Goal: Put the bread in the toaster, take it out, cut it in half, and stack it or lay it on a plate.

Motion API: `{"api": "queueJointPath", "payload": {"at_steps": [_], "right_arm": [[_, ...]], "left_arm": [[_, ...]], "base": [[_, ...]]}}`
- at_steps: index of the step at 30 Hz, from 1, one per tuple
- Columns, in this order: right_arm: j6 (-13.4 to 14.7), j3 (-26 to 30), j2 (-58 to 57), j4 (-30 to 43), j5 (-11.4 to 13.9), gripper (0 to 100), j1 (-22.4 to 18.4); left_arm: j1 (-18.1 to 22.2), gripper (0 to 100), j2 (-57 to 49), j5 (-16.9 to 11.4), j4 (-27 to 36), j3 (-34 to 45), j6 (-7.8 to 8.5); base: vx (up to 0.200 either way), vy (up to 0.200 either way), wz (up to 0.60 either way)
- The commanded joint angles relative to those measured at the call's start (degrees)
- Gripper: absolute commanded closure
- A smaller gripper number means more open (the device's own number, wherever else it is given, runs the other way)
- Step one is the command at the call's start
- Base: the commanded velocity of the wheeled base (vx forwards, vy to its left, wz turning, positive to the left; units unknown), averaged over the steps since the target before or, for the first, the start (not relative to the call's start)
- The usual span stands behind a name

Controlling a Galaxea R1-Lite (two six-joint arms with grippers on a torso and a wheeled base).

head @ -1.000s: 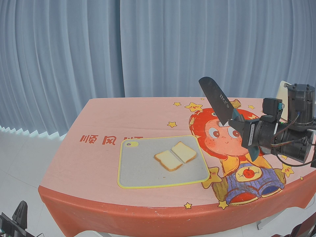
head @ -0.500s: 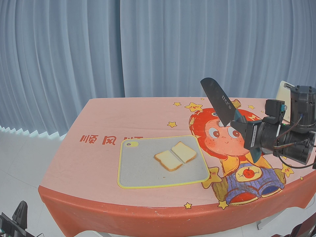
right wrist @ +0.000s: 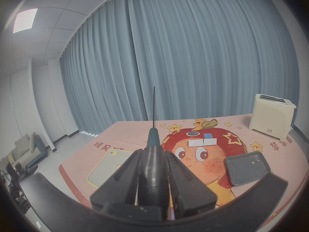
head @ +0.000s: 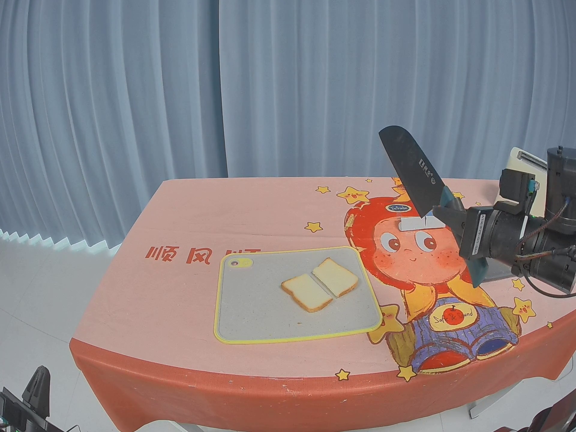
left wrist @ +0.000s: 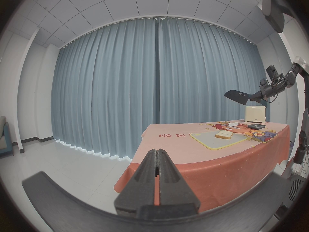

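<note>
Bread (head: 320, 283): 2 halves side by side on the cutting board (head: 252, 313), table centre. I judge toasting and cutting done; plating left. Dark tray (right wrist: 247, 168), likely the plate, lies right of the board, toaster (right wrist: 272, 115) far right. Right gripper (head: 451, 212) clamps the knife (head: 414, 166) by its handle, blade raised over the table's right side. Left gripper (left wrist: 156, 181) closed on nothing, low, off the near left corner. Table (head: 198, 211) has a pink cartoon cloth; blue-grey curtain (head: 180, 61) behind, white tile floor (head: 36, 295).

Right arm (head: 528, 244): black cylindrical housings carrying a white label band; thin dark cables looping alongside; black fingers (head: 477, 271) showing.
</note>
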Motion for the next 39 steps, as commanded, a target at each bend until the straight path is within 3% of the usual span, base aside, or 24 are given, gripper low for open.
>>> {"api": "queueJointPath", "payload": {"at_steps": [1, 9, 14, 26, 39], "right_arm": [[-0.1, 2.02, -2.19, 0.16, -0.76, 100, -0.09], [-0.54, 3.6, -2.55, 0.07, -1.02, 100, 0.09], [-0.62, 3.69, -2.37, 0.07, -2.43, 100, 0.09], [-0.71, 3.69, -2.63, -0.54, -2.43, 100, -0.17], [-2.29, 3.16, -2.72, -0.81, -2.16, 100, -3.95]], "left_arm": [[0.02, 100, -0.71, 0.01, -0.03, 1.01, 0.02], [0.02, 100, -0.71, 0.01, -0.03, 1.01, 0.02], [0.02, 100, -0.71, 0.01, -0.03, 1.01, 0.02], [0.02, 100, -0.71, 0.01, -0.03, 1.01, 0.02], [0.02, 100, -0.71, 0.01, -0.03, 1.01, 0.02]], "base": [[0.0, 0.0, 0.0], [0.0, 0.0, 0.0], [0.0, 0.0, 0.0], [0.0, 0.0, 0.0], [0.0, 0.0, 0.0]]}}
